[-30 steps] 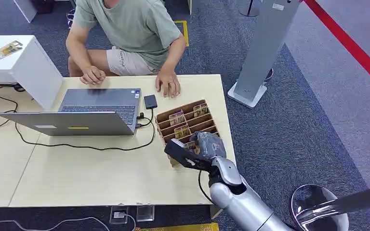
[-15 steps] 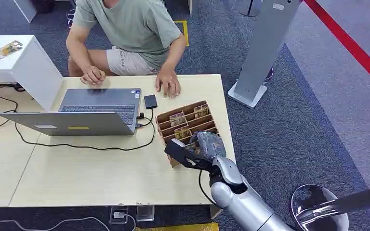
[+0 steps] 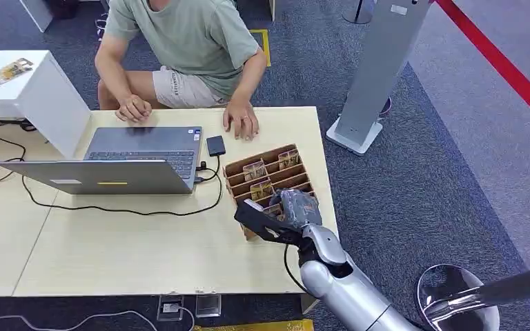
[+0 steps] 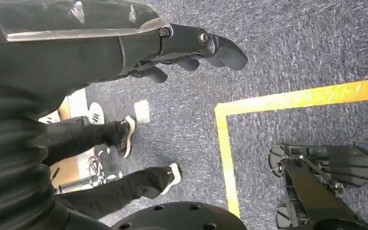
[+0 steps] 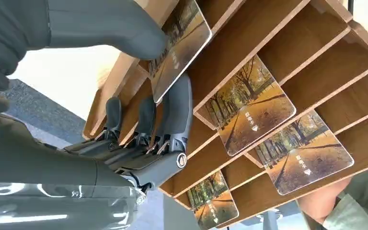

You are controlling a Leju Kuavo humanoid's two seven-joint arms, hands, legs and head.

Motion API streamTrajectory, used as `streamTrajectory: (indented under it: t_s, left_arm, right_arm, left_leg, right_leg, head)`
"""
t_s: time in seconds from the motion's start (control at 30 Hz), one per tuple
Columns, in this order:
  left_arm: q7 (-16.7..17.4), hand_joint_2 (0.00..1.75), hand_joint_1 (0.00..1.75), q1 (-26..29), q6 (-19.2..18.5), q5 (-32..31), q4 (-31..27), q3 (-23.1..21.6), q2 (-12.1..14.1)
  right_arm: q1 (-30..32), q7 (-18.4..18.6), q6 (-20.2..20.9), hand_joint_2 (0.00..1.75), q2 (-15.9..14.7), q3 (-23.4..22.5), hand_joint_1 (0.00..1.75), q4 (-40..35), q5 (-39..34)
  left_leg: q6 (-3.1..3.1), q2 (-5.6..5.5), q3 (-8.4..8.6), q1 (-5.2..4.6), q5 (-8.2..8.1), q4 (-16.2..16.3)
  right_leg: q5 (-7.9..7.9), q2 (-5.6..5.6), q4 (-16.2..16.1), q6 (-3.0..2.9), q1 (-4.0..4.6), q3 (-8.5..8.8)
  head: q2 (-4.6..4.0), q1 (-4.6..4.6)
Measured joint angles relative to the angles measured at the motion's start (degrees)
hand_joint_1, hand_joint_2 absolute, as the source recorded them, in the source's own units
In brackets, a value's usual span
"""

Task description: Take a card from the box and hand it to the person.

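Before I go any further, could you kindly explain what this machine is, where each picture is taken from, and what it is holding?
It is a humanoid robot with two silver arms ending in hands. The head view looks down from high on its body at a table, where a seated person faces a laptop and a wooden box of slots holding cards. The right hand is at the box's near end. The right wrist view sits just behind that hand: thumb and fingers pinch a card printed with autumn trees, with more cards in the slots. The left wrist view looks at carpet; the left hand hangs there, fingers open, holding nothing.
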Motion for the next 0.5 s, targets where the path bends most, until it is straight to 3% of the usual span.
streamTrajectory:
  t_s: [0.1, 0.13, 0.37, 0.5]
  left_arm:
    - [0.0, 1.75, 0.0, 0.0, 0.0, 0.0, 0.0, 0.0, 0.0]
    - [0.0, 1.75, 0.0, 0.0, -0.1, 0.0, 0.0, 0.0, 0.0]
    - [0.1, 1.75, 0.0, 0.0, -0.2, 0.1, 0.0, 0.0, 0.0]
    - [0.1, 1.75, 0.0, 0.0, 0.0, 0.3, 0.0, 0.0, -0.1]
  right_arm:
    - [0.0, -0.1, 0.0, 1.75, 0.0, 0.0, 1.15, 0.0, 0.0]
    - [0.0, -0.1, 0.0, 1.75, 0.0, 0.0, 1.31, 0.0, -0.1]
    - [0.0, -0.1, 0.0, 1.75, 0.0, 0.0, 1.75, 0.0, -0.2]
    - [0.0, -0.1, 0.1, 1.75, 0.0, 0.0, 1.75, 0.1, -0.4]
  left_leg:
    - [0.0, 0.0, 0.0, 0.0, 0.0, 0.0]
    - [0.0, 0.0, 0.0, 0.0, 0.0, 0.0]
    - [0.0, 0.0, -0.01, 0.0, 0.0, 0.0]
    - [0.0, 0.0, 0.0, 0.0, 0.0, 0.0]
  right_leg:
    - [0.0, 0.0, 0.0, 0.0, 0.0, 0.0]
    - [0.0, 0.0, 0.0, 0.0, 0.0, 0.0]
    - [0.0, 0.0, 0.0, 0.0, 0.0, 0.0]
    - [0.0, 0.0, 0.0, 0.0, 0.0, 0.0]
  head:
    - [0.0, -0.02]
    - [0.0, -0.04]
    - [0.02, 0.0]
    - [0.0, -0.02]
